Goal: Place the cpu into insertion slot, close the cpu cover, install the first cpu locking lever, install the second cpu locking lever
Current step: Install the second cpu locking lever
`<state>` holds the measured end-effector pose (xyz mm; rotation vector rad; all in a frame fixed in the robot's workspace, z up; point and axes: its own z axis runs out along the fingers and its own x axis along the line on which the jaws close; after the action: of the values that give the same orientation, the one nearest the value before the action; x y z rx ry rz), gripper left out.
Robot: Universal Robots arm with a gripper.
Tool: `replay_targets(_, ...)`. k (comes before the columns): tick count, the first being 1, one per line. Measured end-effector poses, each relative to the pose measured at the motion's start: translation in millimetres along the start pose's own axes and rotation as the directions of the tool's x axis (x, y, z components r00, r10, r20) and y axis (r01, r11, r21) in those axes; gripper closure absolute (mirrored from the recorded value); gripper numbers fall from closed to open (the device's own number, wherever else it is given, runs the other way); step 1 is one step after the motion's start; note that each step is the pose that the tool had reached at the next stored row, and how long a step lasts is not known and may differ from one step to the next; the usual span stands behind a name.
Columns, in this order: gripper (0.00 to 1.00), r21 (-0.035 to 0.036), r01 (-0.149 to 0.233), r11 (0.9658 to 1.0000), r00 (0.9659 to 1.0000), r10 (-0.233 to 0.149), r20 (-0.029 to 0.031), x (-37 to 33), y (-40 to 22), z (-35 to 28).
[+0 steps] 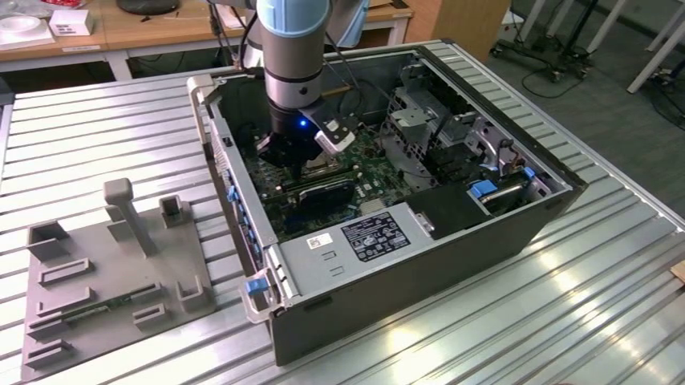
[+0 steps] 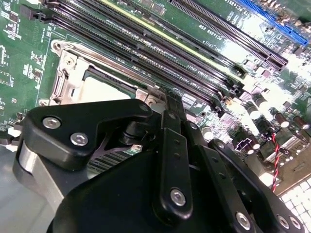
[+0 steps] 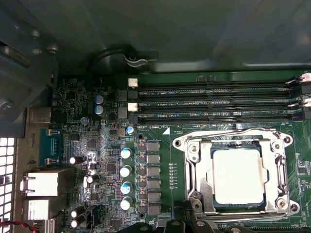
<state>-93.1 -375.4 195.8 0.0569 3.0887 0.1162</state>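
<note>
1. Reaching straight down into the open case (image 1: 450, 241), the gripper (image 1: 287, 160) sits low over the board (image 3: 160, 150); it is clenched shut, holding nothing.
2. In the second wrist view the black fingers (image 2: 172, 145) cover one edge of the slot (image 2: 73, 73).
3. In the first wrist view the cpu (image 3: 238, 175) lies flat in the slot (image 3: 194, 167), with the cover (image 3: 274, 170) down around it, framing its pale top.
4. The levers are hard to make out.
5. Memory slots (image 3: 214, 103) run just beside the socket.
6. The arm (image 1: 294, 48) stands near upright, its upper part cut off in the exterior view.
7. A grey fixture tray (image 1: 107, 281) lies on the table (image 1: 557, 321), towards the exterior view's left.
</note>
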Motion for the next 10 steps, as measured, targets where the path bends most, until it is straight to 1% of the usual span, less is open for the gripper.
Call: replay_targets(10,0.89,-0.0009,0.000,1.0000,1.0000,0.000,0.0003,0.0,0.0,0.4)
